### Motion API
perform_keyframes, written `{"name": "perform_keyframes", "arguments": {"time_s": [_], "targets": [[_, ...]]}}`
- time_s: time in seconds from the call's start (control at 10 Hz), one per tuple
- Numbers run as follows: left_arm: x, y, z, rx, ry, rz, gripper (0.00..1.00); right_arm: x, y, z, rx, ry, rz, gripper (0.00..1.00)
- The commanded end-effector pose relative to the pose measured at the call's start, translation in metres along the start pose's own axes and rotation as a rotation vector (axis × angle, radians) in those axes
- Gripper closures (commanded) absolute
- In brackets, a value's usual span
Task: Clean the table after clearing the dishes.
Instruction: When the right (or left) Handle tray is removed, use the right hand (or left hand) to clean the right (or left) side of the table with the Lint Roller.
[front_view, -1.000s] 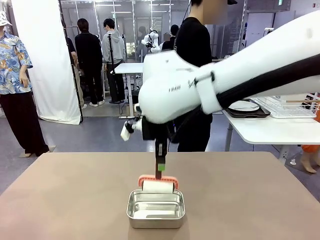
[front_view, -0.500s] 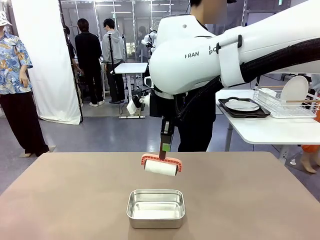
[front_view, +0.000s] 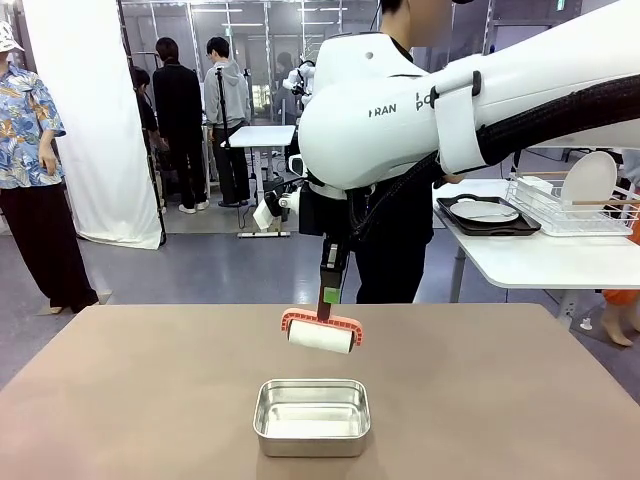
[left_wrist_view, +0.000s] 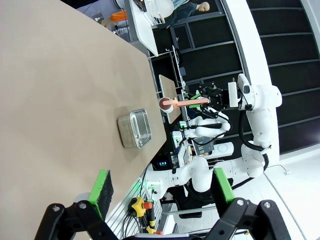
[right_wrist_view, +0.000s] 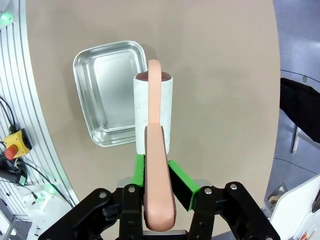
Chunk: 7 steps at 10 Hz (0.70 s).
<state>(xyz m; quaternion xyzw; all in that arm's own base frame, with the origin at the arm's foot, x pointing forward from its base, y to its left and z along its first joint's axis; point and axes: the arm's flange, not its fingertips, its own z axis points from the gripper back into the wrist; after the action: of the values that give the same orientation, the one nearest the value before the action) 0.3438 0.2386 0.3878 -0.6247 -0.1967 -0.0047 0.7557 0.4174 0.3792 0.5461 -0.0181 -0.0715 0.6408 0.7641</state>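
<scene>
The brownish table (front_view: 130, 390) carries a small steel pan (front_view: 312, 415) near its front edge. My right gripper (front_view: 327, 297) is shut on the salmon handle of a lint roller (front_view: 320, 336), whose white roll hangs just above and beyond the pan. In the right wrist view the roller (right_wrist_view: 154, 107) lies over the pan's (right_wrist_view: 107, 92) edge, clamped in the right gripper (right_wrist_view: 159, 175). My left gripper (left_wrist_view: 162, 187) stands open and holds nothing, well off from the pan (left_wrist_view: 135, 128). Of the dishes, a white plate on a dark tray (front_view: 487, 213) rests on the white side table.
A white side table (front_view: 540, 260) at the right holds a wire rack (front_view: 575, 205) with an upright plate. A person in black (front_view: 385, 70) stands at the far side behind my right arm. Other people stand farther back at the left.
My right arm has lifted the roller nearly straight up from above the pan's far edge. It has held nearly still for the last half second.
</scene>
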Motion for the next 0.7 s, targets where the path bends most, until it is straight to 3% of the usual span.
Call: {"name": "perform_keyframes", "arguments": {"time_s": [0.0, 0.2, 0.6], "targets": [[-0.003, -0.003, 0.001, -0.001, -0.010, -0.006, 0.00, 0.000, 0.000, 0.000, 0.000, 0.000, 0.000, 0.77], [-0.003, -0.003, 0.001, -0.001, -0.010, -0.006, 0.00, -0.051, -0.041, 0.025, 0.247, -0.138, -0.321, 0.77], [-0.003, -0.003, 0.001, -0.001, -0.010, -0.006, 0.00, -0.161, -0.091, -0.002, 0.330, -0.252, -0.845, 0.77]]}}
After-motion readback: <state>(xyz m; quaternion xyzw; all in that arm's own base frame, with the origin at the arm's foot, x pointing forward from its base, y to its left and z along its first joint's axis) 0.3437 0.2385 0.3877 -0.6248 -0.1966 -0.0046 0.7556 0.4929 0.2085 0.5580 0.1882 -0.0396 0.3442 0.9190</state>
